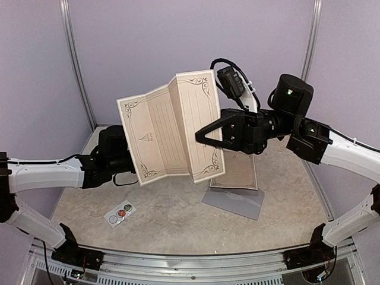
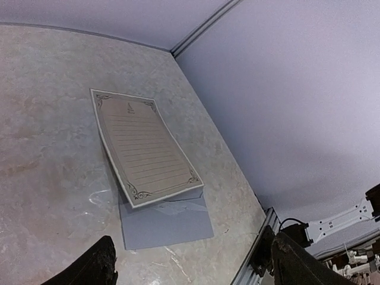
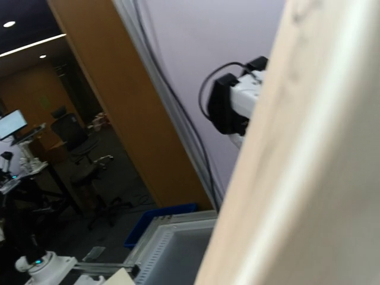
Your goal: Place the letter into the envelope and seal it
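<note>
Evidently we pinch the letter (image 1: 169, 127) aloft in our right gripper (image 1: 205, 135) to fold it smaller. Our left gripper (image 2: 193, 264) gapes wide, empty.

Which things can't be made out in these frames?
Top view: the letter, held up, hides the left gripper.
Right wrist view: the letter, close and blurred, hides the fingers of the right gripper.
Top and left wrist views: a cream sheet covers part of the envelope; no flap shows.
Top view: the sticker card print is too small.
</note>
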### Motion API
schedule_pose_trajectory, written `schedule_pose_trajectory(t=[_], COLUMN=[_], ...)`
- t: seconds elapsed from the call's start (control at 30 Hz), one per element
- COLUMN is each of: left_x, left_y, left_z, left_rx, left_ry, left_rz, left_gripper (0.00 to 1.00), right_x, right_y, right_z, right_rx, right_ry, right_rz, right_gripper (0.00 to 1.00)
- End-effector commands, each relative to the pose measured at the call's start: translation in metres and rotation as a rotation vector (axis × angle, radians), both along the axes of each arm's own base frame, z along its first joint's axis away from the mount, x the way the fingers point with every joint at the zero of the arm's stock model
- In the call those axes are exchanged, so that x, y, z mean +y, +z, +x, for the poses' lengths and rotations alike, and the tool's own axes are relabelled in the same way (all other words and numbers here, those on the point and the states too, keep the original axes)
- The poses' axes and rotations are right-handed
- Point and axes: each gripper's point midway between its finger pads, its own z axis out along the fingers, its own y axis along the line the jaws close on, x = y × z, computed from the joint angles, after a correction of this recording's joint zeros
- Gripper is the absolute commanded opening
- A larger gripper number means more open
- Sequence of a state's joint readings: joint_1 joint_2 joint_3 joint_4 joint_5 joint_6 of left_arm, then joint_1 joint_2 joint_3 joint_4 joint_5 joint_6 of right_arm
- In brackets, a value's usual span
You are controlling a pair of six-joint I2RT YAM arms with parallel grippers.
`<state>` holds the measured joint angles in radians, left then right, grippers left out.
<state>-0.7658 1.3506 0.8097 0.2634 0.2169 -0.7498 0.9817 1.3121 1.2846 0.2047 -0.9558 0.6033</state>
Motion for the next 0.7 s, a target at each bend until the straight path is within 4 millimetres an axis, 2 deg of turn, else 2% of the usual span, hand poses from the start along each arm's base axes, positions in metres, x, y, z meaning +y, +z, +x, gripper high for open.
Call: schedule_pose_trajectory(t=[0.0, 0.1, 0.17, 0.3, 0.4, 0.67], left_x=[-0.031, -0.028, -0.02, -0.003, 0.007, 0.005], left_y=[0.055, 0.084, 0.098, 0.098, 0.102, 0.12], left_z=[-0.042, -0.066, -0.074, -0.074, -0.084, -0.105], left_rx=[-0.181, -0.234, -0.253, -0.244, -0.248, -0.281], left_ry=[-0.205, -0.274, -0.278, -0.207, -0.216, -0.307], left_rz=[-0.148, -0.27, -0.328, -0.332, -0.37, -0.435], left_gripper=[0.86, 0.88, 0.88, 0.9, 0.91, 0.96], right_x=[-0.002, -0.002, -0.002, -0.004, -0.005, -0.004], right_y=[-0.001, -0.006, -0.01, -0.012, -0.011, -0.013], right_z=[0.008, 0.011, 0.015, 0.016, 0.014, 0.007], right_rx=[-0.019, -0.01, 0.0, 0.004, 0.006, 0.009], right_ry=[-0.089, -0.109, -0.132, -0.151, -0.142, -0.082], right_rz=[-0.017, -0.025, -0.037, -0.037, -0.028, -0.02], right_gripper=[0.0, 0.0, 0.0, 0.0, 0.0, 0.0])
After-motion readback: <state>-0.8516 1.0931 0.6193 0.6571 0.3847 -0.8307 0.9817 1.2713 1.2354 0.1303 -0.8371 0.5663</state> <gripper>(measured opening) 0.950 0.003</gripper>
